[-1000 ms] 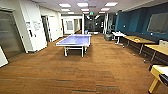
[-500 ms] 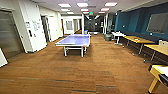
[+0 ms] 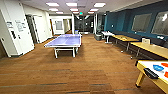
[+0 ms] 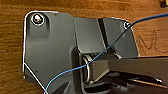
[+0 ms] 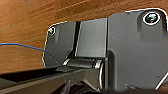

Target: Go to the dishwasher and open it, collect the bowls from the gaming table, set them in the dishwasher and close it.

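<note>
You have the gaming table (image 3: 150, 65) at the head view's lower right, bowls (image 3: 158, 67) on top; I cannot tell either tool's state.

At the lower right edge of my head view I see a corner of the gaming table (image 3: 150, 65), white-topped with a yellow edge and leg. On it lie a blue bowl (image 3: 158, 67) and orange-red bowls (image 3: 165, 65), near each other.
</note>
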Tool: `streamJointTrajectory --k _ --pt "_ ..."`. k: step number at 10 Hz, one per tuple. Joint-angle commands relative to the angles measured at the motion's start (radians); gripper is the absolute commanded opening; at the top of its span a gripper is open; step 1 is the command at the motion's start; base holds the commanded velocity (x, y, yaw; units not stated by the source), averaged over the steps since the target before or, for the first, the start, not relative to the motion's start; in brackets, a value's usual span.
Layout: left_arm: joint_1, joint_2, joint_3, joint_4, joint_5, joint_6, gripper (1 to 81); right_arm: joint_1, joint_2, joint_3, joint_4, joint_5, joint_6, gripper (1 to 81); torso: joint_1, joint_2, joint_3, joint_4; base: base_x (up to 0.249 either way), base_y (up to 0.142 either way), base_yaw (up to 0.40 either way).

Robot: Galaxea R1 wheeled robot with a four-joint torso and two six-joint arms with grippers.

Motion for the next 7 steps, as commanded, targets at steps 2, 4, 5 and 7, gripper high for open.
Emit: streamJointTrajectory --k 2,4,5,7 --pt "-0.037 -0.003 0.006 0.003 0.052 0.004 81.1 0.049 0.001 0.01 -0.013 -0.051 -0.003 81.1 0.0 0.0 0.0 0.0 0.0 0.0 -0.284" --pt "-0.037 -0.003 0.006 0.003 0.052 0.004 81.1 0.049 0.001 0.01 -0.013 -0.051 -0.003 81.1 0.0 0.0 0.0 0.0 0.0 0.0 -0.286" --pt "-0.035 -0.004 0.004 0.002 0.05 0.004 81.1 0.049 0.002 0.01 -0.013 -0.051 -0.003 81.1 0.0 0.0 0.0 0.0 0.0 0.0 -0.288" --pt "-0.035 -0.003 0.006 0.002 0.05 0.004 81.1 0.049 0.002 0.01 -0.013 -0.051 -0.003 81.1 0.0 0.0 0.0 0.0 0.0 0.0 -0.29"
